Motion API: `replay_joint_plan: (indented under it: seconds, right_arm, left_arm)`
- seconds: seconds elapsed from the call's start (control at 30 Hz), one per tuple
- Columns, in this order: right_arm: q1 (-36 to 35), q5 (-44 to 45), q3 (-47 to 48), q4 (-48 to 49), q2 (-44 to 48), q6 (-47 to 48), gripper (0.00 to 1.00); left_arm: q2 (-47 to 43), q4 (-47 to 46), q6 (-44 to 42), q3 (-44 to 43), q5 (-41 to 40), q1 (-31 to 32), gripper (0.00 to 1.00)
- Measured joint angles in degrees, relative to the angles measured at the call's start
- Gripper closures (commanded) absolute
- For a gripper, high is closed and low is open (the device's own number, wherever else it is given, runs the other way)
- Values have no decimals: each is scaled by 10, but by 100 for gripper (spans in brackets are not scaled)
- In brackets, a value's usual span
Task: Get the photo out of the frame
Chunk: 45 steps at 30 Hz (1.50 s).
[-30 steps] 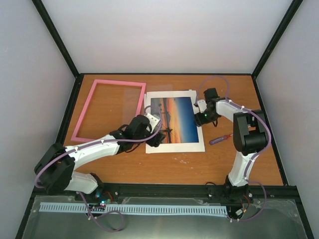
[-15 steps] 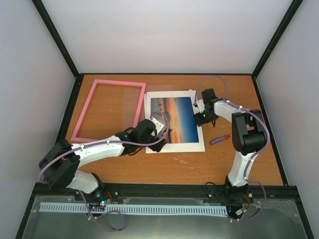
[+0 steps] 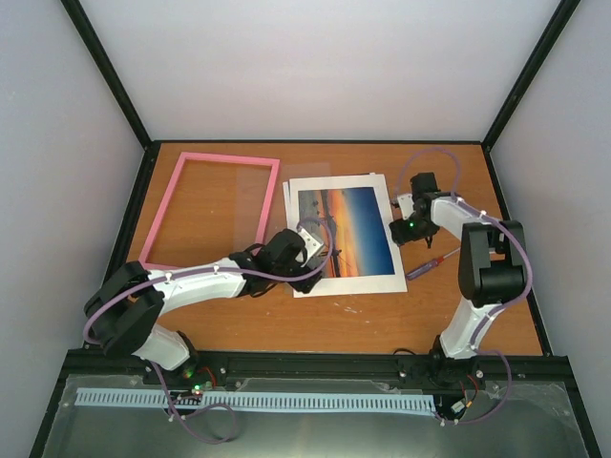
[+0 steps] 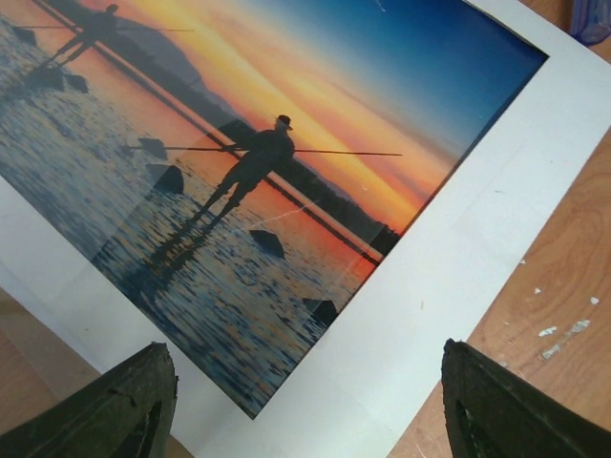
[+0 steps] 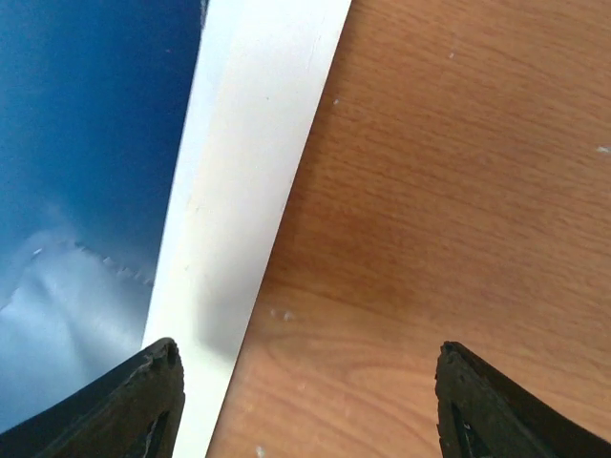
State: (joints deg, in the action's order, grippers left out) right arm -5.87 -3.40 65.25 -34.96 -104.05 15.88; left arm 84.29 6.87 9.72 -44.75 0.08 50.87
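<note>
The photo (image 3: 346, 229), an orange-and-blue sunset print, lies flat on a white sheet (image 3: 368, 282) in the middle of the table. The pink frame (image 3: 160, 218) lies apart from it at the left, with its clear pane lying across its right side. My left gripper (image 3: 313, 262) is open and low over the photo's near-left corner. In the left wrist view the photo (image 4: 239, 143) fills the picture and the gripper (image 4: 305, 410) holds nothing. My right gripper (image 3: 406, 227) is open at the sheet's right edge. In the right wrist view it (image 5: 305, 401) straddles the sheet's edge (image 5: 248, 162) and bare wood.
A small purple-handled screwdriver (image 3: 428, 264) lies on the wooden table (image 3: 439, 172) just right of the sheet and near my right gripper; its handle shows in the left wrist view (image 4: 594, 17). Black posts and white walls close in the table on three sides.
The photo and the white sheet have slid to the right and turned a little. Both grippers have moved right with them. The frame has not moved.
</note>
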Motion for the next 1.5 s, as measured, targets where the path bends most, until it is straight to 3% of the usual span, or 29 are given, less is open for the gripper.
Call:
replay_joint_plan:
  seconds: [0.23, 0.6, 0.93, 1.5]
  right_arm:
    - [36, -97, 0, -34, 56, 10, 30]
    - [46, -164, 2, -50, 5, 2, 31]
    - [58, -190, 1, -51, -16, -6, 31]
    - [65, -323, 3, -69, -31, -4, 36]
  left_arm:
    - [13, 0, -5, -7, 17, 6, 26]
    - [33, -16, -20, -7, 74, 10, 39]
    - [83, -18, -17, -7, 78, 10, 37]
    - [120, -39, -6, -7, 76, 10, 37]
